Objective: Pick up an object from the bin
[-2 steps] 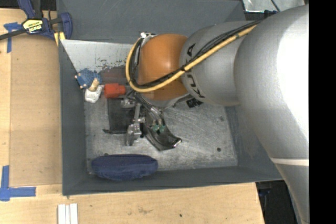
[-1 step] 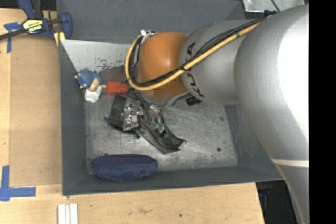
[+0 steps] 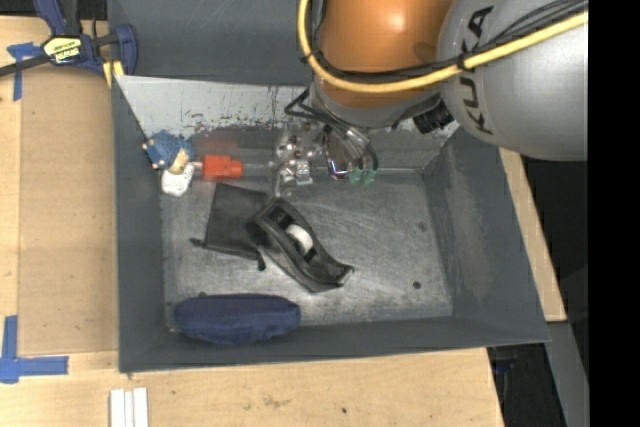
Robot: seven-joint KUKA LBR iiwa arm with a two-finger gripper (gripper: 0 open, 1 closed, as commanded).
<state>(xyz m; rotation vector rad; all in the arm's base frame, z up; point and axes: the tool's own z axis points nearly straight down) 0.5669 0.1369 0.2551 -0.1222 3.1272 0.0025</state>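
My gripper (image 3: 294, 162) hangs low at the back of the bin, just under the arm's orange cover. Directly to its left lies a clear tube-like thing with a red end (image 3: 224, 167), along the foot of the back wall. In front of the gripper sits a black tape dispenser (image 3: 297, 246) with a white roll in it. The dispenser partly rests on a flat black sheet (image 3: 232, 218).
A small white and blue toy figure (image 3: 172, 167) lies in the back left corner. A dark blue pouch (image 3: 237, 318) lies along the front wall at the left. The arm and its cover hide the back right of the bin.
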